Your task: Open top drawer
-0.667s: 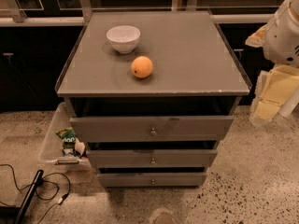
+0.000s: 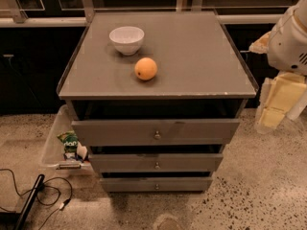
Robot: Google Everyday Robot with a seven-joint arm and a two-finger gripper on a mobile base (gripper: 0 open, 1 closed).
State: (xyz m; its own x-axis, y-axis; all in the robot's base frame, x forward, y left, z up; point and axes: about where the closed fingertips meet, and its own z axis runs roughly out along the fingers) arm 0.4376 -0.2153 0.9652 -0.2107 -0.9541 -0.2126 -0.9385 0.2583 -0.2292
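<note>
The top drawer [image 2: 156,131] sits under the worktop's [image 2: 201,56] front edge; the gripper [image 2: 279,100] hangs beyond the right edge, its grip impossible to tell; a glancing approach may slip off the small knob [image 2: 157,135]; jolting could roll the orange [image 2: 146,68].

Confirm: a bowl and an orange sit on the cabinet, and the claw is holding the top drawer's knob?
No. In the camera view the claw hangs right of the cabinet, apart from the top drawer and its knob. The bowl and orange are on top.
</note>
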